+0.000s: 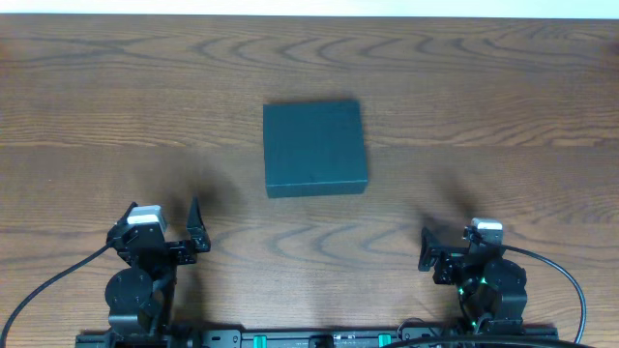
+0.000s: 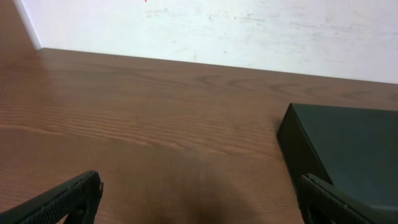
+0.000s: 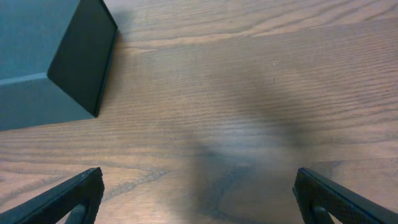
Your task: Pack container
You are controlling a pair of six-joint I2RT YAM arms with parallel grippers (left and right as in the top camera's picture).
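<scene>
The dark teal-green container [image 1: 314,147] sits closed, lid down, at the middle of the wooden table. It also shows at the right edge of the left wrist view [image 2: 348,146] and at the top left of the right wrist view [image 3: 50,56]. My left gripper [image 1: 164,227] is open and empty near the front left, well short of the container; its view shows the two fingers [image 2: 199,196] wide apart. My right gripper [image 1: 450,246] is open and empty near the front right, its fingers [image 3: 199,193] also wide apart over bare wood.
The wooden table [image 1: 503,116] runs to a white wall at the back [image 2: 217,25]. Black cables loop from both arm bases at the front edge. No other objects are in view.
</scene>
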